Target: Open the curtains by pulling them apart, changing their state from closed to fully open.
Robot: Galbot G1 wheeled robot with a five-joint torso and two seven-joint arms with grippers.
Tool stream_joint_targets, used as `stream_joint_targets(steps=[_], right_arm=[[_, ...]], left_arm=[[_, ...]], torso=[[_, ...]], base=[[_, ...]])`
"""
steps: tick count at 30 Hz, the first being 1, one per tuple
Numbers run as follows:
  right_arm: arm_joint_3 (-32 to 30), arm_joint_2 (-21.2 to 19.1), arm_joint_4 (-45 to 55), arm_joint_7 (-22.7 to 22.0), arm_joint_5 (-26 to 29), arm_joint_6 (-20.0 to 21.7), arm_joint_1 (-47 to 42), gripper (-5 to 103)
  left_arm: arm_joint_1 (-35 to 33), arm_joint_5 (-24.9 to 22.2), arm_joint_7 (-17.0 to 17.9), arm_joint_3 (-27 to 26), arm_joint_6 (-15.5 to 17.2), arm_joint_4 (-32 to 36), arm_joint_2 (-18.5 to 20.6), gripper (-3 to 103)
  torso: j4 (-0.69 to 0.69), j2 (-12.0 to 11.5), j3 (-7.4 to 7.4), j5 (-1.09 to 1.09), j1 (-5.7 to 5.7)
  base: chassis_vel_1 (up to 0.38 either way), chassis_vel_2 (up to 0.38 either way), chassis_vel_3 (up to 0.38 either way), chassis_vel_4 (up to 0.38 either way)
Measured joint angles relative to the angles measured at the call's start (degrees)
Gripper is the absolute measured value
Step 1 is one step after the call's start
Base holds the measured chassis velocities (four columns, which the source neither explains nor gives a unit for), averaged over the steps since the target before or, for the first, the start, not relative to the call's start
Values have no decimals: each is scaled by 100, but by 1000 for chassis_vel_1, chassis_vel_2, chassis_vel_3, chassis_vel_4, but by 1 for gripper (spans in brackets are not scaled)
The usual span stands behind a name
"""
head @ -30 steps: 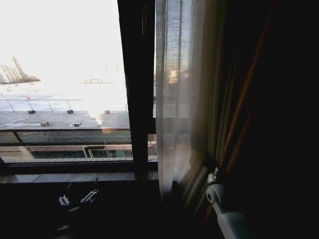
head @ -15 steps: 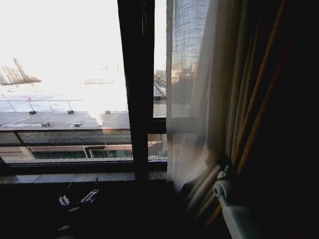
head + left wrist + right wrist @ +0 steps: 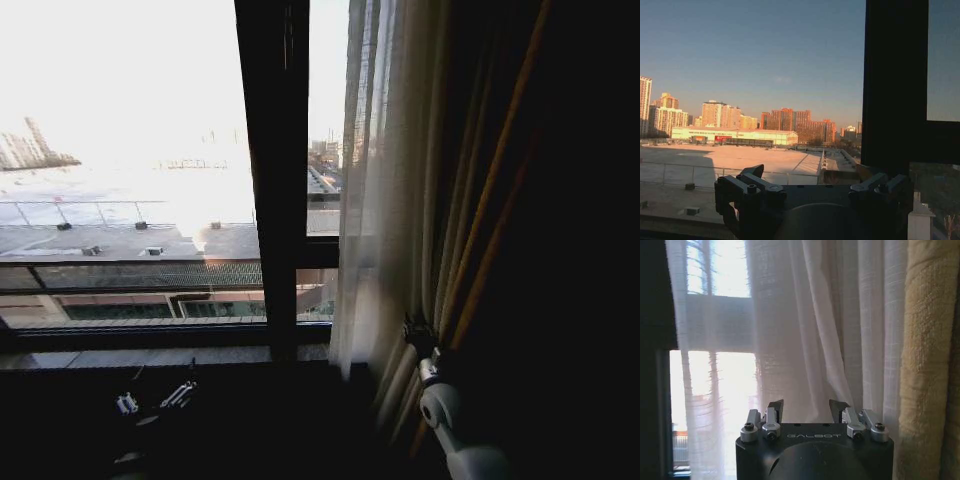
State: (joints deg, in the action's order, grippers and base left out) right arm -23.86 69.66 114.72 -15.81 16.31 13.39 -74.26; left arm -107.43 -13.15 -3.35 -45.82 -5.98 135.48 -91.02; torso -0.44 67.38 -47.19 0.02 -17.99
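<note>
Curtains [image 3: 385, 200] bunched right, right gripper [image 3: 806, 409] open-fingered beside one panel

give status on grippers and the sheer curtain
Right gripper open, against the sheer white pleated curtain, bunched right beside the dark brownish drape. Left gripper open, low at the window. Nothing in the way.

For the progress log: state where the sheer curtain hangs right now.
In the head view the sheer curtain hangs right of the black window frame bar, bunched against the dark drape, just above the right gripper.
</note>
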Motion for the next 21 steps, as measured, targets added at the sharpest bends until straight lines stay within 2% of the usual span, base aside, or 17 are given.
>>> stream_joint_targets(steps=[2, 3, 5, 9, 11, 13, 21], right_arm=[[111, 34, 97, 22, -58, 45, -74, 54], [230, 72, 174, 24, -113, 82, -133, 65], [306, 93, 197, 24, -152, 94, -161, 65], [533, 148, 188, -10, -278, 100, -174, 86], [556, 151, 177, -16, -298, 100, -161, 86], [567, 151, 127, -27, -365, 98, -126, 96], [525, 139, -44, -27, -414, 47, -22, 100]], left_arm=[[15, 8, 0, 9, 4, -2, -3, 100], [24, 16, 0, 13, 9, -3, -4, 100], [29, 22, 0, 16, 11, -3, -4, 100], [32, 61, 0, 48, 23, -3, -5, 100], [28, 66, 0, 53, 23, -2, -6, 100], [16, 71, 0, 51, 23, -2, -8, 100], [6, 102, 0, 95, 23, -2, -11, 100]], torso=[[0, 0, 0, -1, 0], [0, 0, 0, -1, 0], [0, 0, 0, -1, 0], [1, 0, 0, -1, 0], [1, 0, 0, -1, 0], [1, 0, 0, 0, 0], [0, 0, 0, 0, 0]], base=[[0, 0, 0, 0], [0, 0, 0, 0], [0, 0, 0, 0], [0, 0, 0, 0], [0, 0, 0, 0], [25, 25, -12, -27], [124, 115, -110, -121]])
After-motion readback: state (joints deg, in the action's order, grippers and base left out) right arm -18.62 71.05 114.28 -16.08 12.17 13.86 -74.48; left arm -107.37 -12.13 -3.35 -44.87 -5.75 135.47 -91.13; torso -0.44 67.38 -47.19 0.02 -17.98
